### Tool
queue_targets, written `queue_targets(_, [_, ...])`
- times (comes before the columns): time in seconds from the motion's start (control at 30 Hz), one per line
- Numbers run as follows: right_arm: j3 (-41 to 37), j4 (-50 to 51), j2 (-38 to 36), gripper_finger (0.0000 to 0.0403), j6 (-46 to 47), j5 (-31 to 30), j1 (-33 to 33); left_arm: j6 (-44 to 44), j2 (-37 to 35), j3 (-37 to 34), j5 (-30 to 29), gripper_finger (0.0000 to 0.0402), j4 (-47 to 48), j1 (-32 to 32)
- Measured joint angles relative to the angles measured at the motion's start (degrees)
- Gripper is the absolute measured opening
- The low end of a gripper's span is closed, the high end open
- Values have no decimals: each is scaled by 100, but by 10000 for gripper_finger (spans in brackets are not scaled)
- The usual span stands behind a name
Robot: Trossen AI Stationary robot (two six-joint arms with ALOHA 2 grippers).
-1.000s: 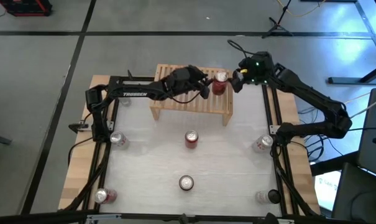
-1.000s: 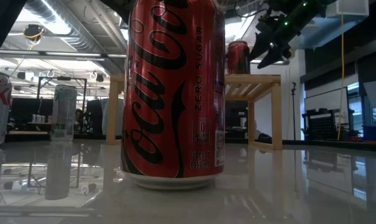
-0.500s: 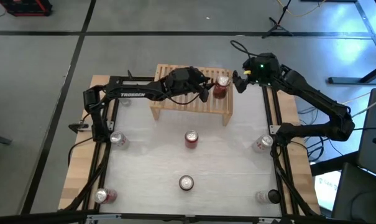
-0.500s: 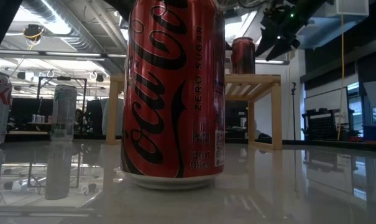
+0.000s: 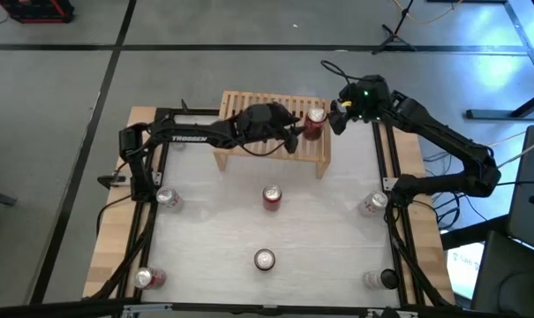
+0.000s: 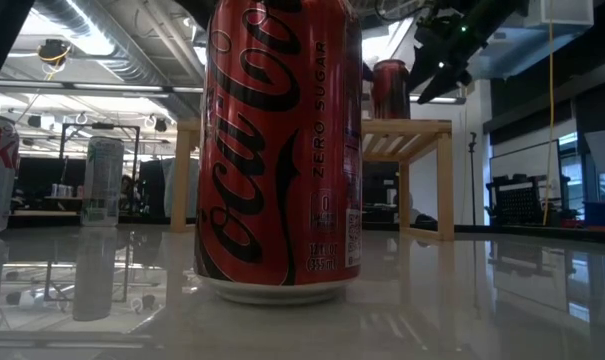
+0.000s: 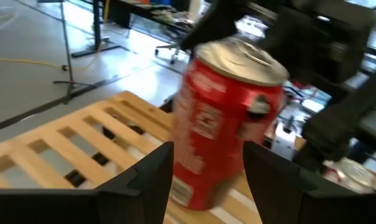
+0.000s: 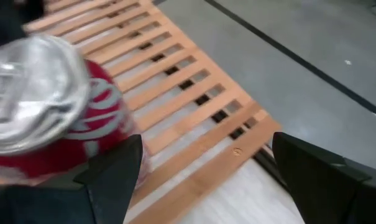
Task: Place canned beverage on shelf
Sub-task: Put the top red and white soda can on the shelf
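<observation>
Left claw (image 5: 295, 132) sits over the right end of the shelf (image 5: 249, 146), fingers partly open. In its wrist view the red can (image 7: 228, 121) stands just beyond the two fingertips, partly behind the right finger, so it's not around the can, not squeezing it as far as I can see. The can (image 5: 313, 123) stands upright on the slats at the shelf's right end, silver top up.

Right claw (image 5: 335, 113) is just beside that same can, at about 3 o'clock from it, out past the shelf's right edge. Its fingers are wide open: in its own wrist view they (image 8: 110, 171) sit well apart, with the can (image 8: 57, 118) off to one side and bare slats between them. In the low view it (image 6: 444, 45) hangs above and beside the can (image 6: 390, 89) on the shelf (image 6: 422, 130), not touching it.

Going outward on the table (image 5: 319, 238): another red can (image 5: 272, 197) at about 6 o'clock from the shelf, and one more (image 5: 265, 260) further along that same line, which is the big can (image 6: 280, 150) filling the low view. Silver-topped cans sit near the corners: front left (image 5: 146, 278), left side (image 5: 168, 198), right side (image 5: 372, 203), and a dark one front right (image 5: 378, 279)
</observation>
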State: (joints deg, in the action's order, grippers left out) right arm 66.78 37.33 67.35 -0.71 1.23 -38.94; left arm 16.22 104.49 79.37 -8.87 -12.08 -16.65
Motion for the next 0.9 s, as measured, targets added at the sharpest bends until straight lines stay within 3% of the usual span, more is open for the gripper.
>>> queue_targets(0.37, [0, 379, -197, 353, 92, 567, 29, 21, 2, 0, -82, 189, -49, -180])
queue_targets(0.57, [0, 588, -293, 353, -123, 562, 305, 23, 4, 0, -54, 189, -82, -271])
queue_targets(0.73, [0, 626, -340, 353, -174, -167, 333, 35, -132, -2, 319, 189, 106, -222])
queue_targets(0.9, [0, 520, -341, 353, -258, -1315, 328, 21, -470, 13, 473, 189, 769, 41])
